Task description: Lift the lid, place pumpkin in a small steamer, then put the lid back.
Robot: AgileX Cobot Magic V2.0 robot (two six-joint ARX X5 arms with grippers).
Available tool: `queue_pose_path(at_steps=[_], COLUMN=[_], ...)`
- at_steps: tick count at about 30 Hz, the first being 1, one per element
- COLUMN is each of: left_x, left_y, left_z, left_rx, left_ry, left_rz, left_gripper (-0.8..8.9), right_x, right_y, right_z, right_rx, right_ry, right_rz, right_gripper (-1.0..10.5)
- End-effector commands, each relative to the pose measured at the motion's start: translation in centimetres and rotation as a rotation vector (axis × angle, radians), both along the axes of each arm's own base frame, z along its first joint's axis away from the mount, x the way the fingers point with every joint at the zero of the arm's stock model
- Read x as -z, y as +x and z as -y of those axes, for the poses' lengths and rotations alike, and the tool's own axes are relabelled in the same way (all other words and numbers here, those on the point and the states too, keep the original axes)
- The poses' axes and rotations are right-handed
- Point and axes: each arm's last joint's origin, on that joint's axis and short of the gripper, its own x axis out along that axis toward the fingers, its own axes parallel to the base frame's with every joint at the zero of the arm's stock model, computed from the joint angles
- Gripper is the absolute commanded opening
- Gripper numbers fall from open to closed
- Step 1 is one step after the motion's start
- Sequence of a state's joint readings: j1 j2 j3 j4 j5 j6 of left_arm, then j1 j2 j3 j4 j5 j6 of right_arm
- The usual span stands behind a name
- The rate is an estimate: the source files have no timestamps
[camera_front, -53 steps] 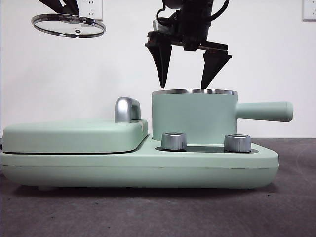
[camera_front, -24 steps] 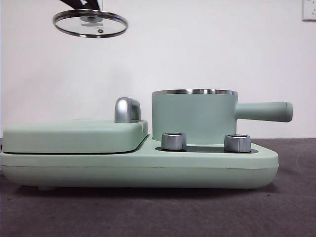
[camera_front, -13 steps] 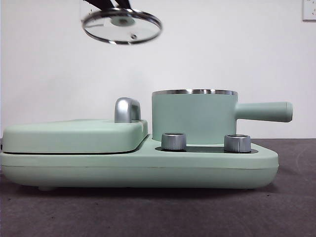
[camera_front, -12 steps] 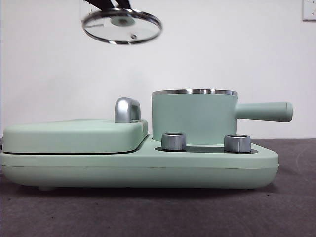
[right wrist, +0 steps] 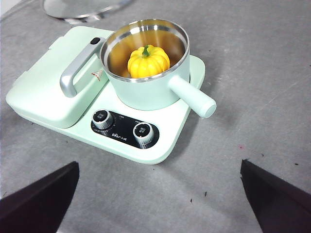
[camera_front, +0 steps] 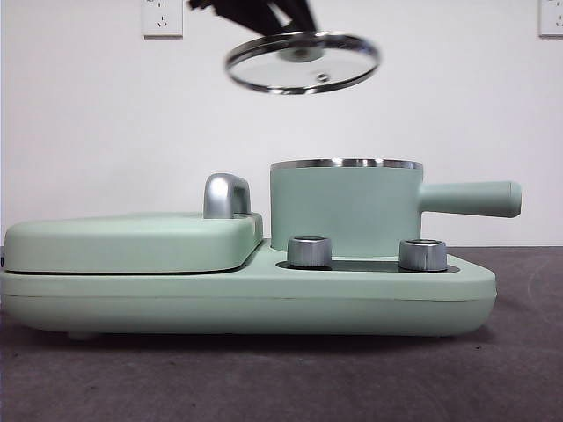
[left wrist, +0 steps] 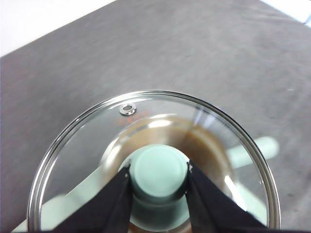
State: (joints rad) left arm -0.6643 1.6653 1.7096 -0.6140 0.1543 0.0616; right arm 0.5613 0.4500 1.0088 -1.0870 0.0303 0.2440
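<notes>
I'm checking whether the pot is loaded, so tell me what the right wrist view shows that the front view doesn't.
Only the right wrist view looks down into the mint-green cylindrical steamer pot and shows the glossy yellow-orange ribbed pumpkin sitting inside, plus the open right gripper held back from the appliance.

Only the front view shows the round clear glass lid whole, held high above the pot's steel rim by the left gripper, and a white wall socket.

Both show the pot's long straight side handle, the flat mint-green griddle cover and two steel dials.

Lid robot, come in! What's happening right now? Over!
Left claw shut on lid, above small steamer. Right claw open, waiting high. Pumpkin inside steamer. Nothing blocking.
</notes>
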Motion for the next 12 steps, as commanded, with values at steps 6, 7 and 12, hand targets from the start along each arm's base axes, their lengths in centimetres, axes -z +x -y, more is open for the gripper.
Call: queue_pose_path(at_steps=[6,7,12], left_x=[0.8,1.1,2.6], left_y=[-0.4,-0.3,0.3], left_z=[3.6,3.9,4.7], left_rx=[0.100,0.103,0.110], left_ry=[-0.014,-0.009,0.017], left_rz=[0.061,0.054,0.024], left_gripper=[0.17,0.17,0.17], right_x=[-0.2,-0.2,-0.4], right_y=[0.1,0.1,0.1], right_z=[-0.1,-0.1,0.1], right_rx=[0.013,0.014,0.062], right_ry=[0.027,0.028,0.025], right_rz=[-0.005,-0.005,0.038], right_gripper=[5.4,5.4,5.4])
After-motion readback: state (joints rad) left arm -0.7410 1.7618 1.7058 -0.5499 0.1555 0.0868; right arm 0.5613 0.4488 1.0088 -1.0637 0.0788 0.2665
